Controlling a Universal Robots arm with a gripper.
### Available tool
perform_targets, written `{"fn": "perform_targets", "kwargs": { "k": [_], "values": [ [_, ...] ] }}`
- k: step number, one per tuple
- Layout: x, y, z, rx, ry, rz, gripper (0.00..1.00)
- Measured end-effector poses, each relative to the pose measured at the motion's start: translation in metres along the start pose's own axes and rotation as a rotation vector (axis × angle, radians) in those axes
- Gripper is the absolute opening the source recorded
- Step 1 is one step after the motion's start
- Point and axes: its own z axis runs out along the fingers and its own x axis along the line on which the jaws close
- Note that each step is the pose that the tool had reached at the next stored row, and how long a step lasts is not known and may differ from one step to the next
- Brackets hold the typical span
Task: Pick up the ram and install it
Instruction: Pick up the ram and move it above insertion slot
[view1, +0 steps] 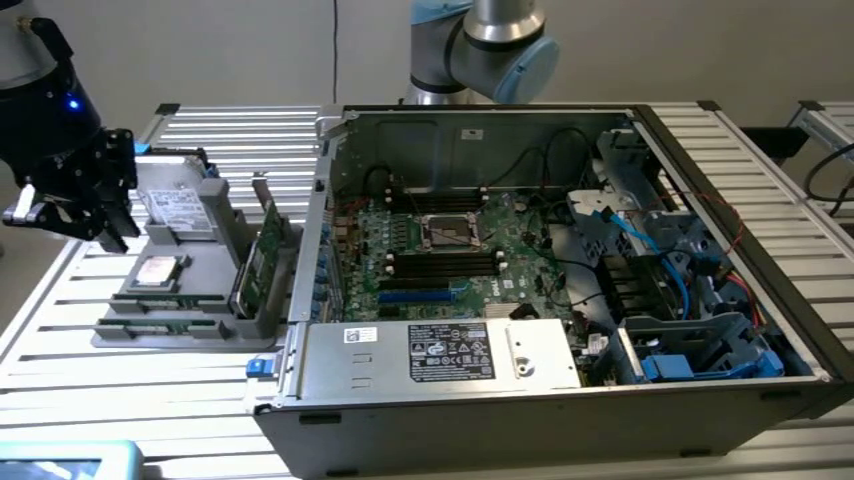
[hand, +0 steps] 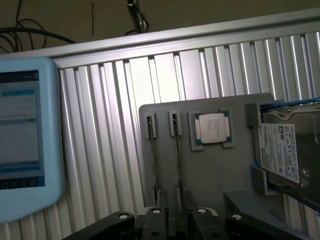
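Observation:
Two ram sticks stand on edge in slots of the grey parts holder: one ram stick and a second, both seen as thin dark lines. In the exterior view they lie along the holder's near end. My gripper hangs above the holder's far-left side, open, with nothing between its fingers. In the wrist view the gripper sits just over the sticks' ends. The open computer case shows the motherboard with its dark memory slots.
The holder also carries a CPU, a silver hard drive and an upright green expansion card. A light-blue tablet lies on the slatted table. The case wall stands close to the holder's right side in the exterior view.

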Motion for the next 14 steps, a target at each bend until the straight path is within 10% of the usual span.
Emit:
{"fn": "perform_targets", "kwargs": {
  "k": [2, 14],
  "values": [
    [0.000, 0.0000, 0.0035, 0.0002, 0.0001, -0.005, 0.36],
    [0.007, -0.0015, 0.0232, 0.0004, 0.0008, -0.077, 0.36]
  ]
}}
